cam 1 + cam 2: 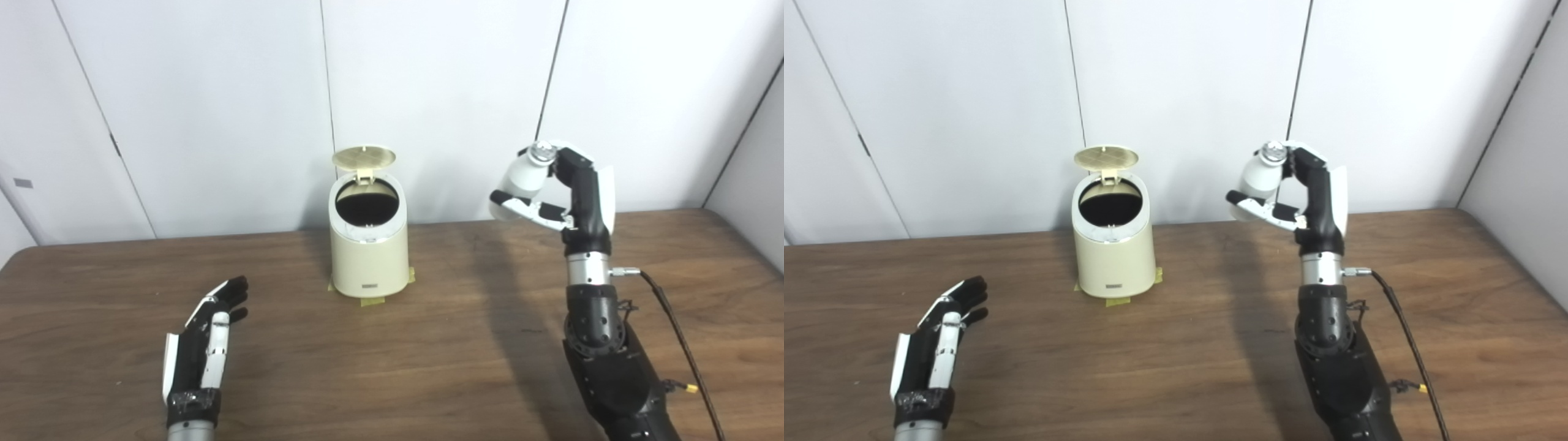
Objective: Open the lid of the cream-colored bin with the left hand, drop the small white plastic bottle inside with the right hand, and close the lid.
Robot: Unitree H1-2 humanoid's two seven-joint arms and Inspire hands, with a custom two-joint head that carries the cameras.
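On the wooden table [429, 367], whose wide bare surface runs to its far edge, one cream bin [369, 251] stands, lid [364, 157] raised, left hand [205, 343] released with fingers apart, right hand [572, 190] grasping one white bottle [520, 180] aloft, right of the bin.

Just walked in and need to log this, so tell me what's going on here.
The right hand holds a small white plastic bottle raised to the right of the cream-colored bin, not yet over its opening. The bin's lid stands open. The left hand is held open above the wooden table, holding nothing.
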